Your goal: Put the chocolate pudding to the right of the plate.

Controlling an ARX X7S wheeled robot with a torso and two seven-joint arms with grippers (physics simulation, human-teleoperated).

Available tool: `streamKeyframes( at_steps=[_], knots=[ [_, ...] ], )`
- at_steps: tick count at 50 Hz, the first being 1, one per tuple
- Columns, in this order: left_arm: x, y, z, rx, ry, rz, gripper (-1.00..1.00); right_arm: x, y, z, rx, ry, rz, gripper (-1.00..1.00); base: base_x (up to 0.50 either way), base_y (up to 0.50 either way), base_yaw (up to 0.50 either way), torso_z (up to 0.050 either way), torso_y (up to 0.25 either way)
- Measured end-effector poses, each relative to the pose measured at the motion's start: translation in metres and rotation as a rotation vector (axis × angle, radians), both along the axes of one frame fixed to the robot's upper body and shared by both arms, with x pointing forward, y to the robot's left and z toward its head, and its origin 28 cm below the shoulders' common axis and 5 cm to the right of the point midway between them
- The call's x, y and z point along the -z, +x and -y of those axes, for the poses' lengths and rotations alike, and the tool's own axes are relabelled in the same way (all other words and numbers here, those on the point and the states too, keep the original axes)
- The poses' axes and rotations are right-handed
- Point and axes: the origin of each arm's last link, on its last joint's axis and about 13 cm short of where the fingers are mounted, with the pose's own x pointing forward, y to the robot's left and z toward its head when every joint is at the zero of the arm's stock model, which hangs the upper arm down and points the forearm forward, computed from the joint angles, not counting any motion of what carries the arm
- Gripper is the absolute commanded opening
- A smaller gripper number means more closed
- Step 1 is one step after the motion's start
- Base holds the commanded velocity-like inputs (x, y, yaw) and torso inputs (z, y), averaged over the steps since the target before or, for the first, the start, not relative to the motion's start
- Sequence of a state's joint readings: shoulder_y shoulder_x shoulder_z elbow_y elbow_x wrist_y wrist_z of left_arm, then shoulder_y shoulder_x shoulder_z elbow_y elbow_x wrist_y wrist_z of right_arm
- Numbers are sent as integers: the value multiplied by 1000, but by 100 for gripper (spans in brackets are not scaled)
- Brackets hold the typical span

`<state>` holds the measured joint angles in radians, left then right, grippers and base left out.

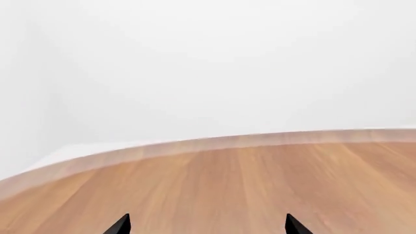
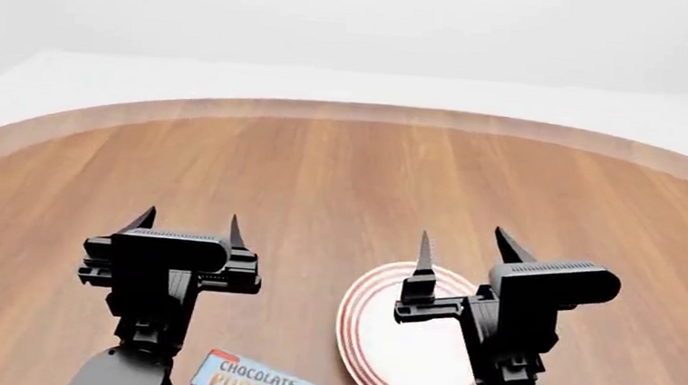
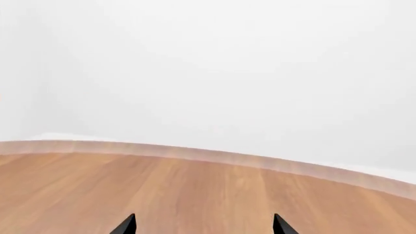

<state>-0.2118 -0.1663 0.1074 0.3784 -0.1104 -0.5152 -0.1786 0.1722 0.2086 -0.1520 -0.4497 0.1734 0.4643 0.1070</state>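
Note:
In the head view the chocolate pudding (image 2: 255, 384) lies at the bottom edge, a small carton with a light blue top, just right of my left arm. The plate (image 2: 400, 346), white with red rings, sits right of the carton and is partly covered by my right arm. My left gripper (image 2: 190, 223) hovers open over bare wood, beyond the carton. My right gripper (image 2: 467, 247) is open above the plate's far rim. Both wrist views show only black fingertips (image 1: 120, 225) (image 3: 126, 225) set wide apart with wood between them.
The round wooden table (image 2: 345, 174) curves away to a pale raised edge (image 2: 350, 111), with white floor and wall beyond. That edge also crosses the left wrist view (image 1: 208, 144) and the right wrist view (image 3: 208, 155).

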Motion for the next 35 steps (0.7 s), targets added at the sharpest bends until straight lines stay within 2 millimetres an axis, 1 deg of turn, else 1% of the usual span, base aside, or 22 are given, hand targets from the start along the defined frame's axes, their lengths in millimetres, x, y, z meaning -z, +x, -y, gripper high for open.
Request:
streamKeyframes(
  at_steps=[4,22,27,35],
  knots=[
    [0,0,0,-1,0,0,100,0,0,0,-2,0,2,100,500,0,0,0,3],
    [0,0,0,-3,1,0,100,-2,0,0,-4,-5,-4,100,0,0,0,0,0],
    [0,0,0,-3,1,-1,100,-8,-2,0,-26,-31,-22,100,0,0,0,0,0],
    [1,1,-1,-4,0,-2,100,-28,-9,2,-67,-108,-67,100,0,0,0,0,0]
  ],
)
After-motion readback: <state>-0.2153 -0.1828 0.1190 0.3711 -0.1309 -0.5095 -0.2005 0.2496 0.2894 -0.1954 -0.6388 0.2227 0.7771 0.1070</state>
